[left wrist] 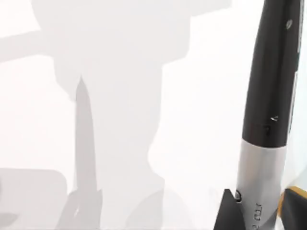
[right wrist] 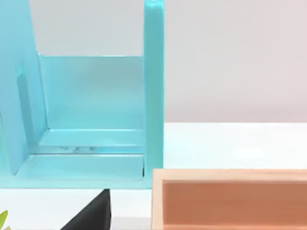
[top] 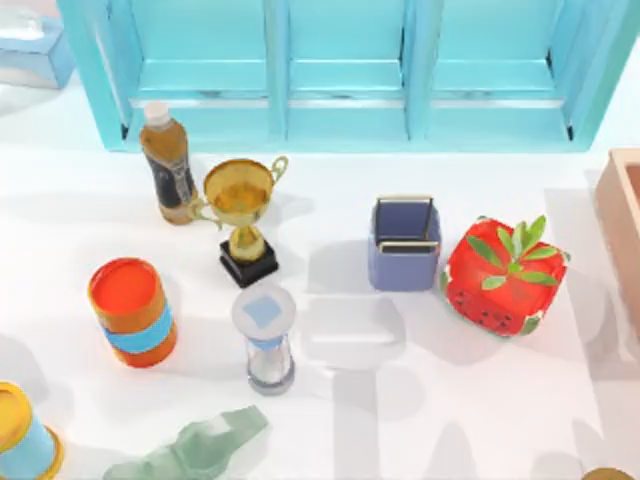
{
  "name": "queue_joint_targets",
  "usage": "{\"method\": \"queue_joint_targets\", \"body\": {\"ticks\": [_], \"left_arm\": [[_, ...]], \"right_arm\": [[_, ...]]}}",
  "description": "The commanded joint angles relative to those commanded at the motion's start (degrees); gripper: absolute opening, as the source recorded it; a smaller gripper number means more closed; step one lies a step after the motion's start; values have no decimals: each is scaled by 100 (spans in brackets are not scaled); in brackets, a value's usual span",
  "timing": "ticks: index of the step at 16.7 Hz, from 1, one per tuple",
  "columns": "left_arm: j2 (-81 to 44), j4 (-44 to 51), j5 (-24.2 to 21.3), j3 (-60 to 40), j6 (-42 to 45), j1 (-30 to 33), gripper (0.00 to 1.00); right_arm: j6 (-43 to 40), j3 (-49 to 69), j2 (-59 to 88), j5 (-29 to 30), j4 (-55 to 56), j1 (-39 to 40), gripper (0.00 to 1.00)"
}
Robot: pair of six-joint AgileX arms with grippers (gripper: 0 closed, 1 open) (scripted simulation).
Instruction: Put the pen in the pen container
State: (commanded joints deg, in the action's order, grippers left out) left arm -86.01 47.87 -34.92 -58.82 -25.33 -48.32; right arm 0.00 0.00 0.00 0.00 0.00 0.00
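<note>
Slim dark grey-and-silver pen (left wrist: 266, 120) clamped between black left gripper (left wrist: 254, 211) fingers, above bare white table (left wrist: 144, 96) | small square periwinkle-blue pen container (top: 404, 245) mid-table toward far edge, beside strawberry-shaped red box (top: 503, 278), no pen inside | pickup judged done, carry and insertion outstanding | right gripper (right wrist: 88, 215) near table's right edge, finger state indeterminable.

We see the pen (left wrist: 271, 96) with a glossy black upper barrel and a matt silver lower part. The pen container (top: 404, 262) looks matt blue, its rim thin metal. The trophy (top: 240, 200) gleams gold.
</note>
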Motion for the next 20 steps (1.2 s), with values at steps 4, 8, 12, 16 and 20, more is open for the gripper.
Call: {"method": "queue_joint_targets", "body": {"ticks": [4, 8, 12, 16, 20], "left_arm": [[513, 508, -152, 21, 301, -280, 0], [490, 497, -133, 6, 305, -253, 0], [441, 243, 218, -240, 86, 5, 0], [170, -430, 1462, -1033, -557, 1080, 0], [-430, -1045, 3508, -2012, -1339, 2830, 0]], "right_arm": [[0, 0, 0, 0, 0, 0, 100], [0, 0, 0, 0, 0, 0, 100], [0, 0, 0, 0, 0, 0, 100], [0, 0, 0, 0, 0, 0, 100], [0, 0, 0, 0, 0, 0, 100]]}}
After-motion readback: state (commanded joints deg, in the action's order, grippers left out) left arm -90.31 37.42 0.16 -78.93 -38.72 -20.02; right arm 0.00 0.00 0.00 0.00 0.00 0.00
